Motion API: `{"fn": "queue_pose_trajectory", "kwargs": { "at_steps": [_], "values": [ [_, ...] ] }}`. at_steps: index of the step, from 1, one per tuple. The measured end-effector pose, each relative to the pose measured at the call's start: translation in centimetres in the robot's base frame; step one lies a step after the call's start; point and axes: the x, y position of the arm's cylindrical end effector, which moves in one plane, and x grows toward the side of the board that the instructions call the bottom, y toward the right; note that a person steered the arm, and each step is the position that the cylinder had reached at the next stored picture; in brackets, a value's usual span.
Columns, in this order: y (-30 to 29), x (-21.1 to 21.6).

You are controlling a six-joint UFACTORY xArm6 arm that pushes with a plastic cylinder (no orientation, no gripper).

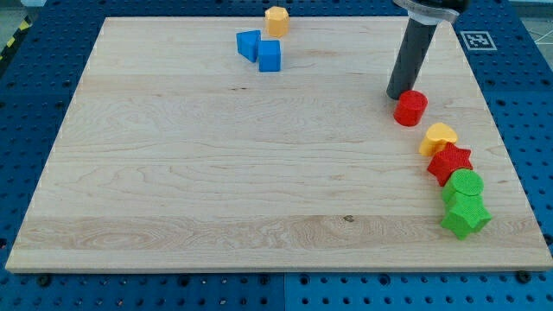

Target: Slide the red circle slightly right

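Red circle (411, 108) sits near the board's right edge, above the yellow heart (438, 138). I have my tip (398, 95), a bare rod holding nothing, touching its upper-left side, so a push toward the view's right should carry it.

Eight blocks on the surface (216, 173), in four colours.

Two are red: a red circle (411, 107) and a red star (450, 162), both near the right edge. Two are yellow: a yellow hexagon (276, 20) at the top edge and a yellow heart (438, 137) by the right edge. Two are green: a green circle (465, 185) and a green star (466, 216) toward the bottom right corner. Two are blue blocks (249, 44) (270, 55) near the top edge, touching each other.
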Motion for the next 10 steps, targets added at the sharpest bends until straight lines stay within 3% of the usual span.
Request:
{"fn": "queue_pose_trajectory", "kwargs": {
  "at_steps": [3,5,9,10],
  "values": [
    [-4.3,-0.1],
    [-1.9,3.1],
    [-1.3,3.1],
    [-3.5,1.1]
  ]
}}
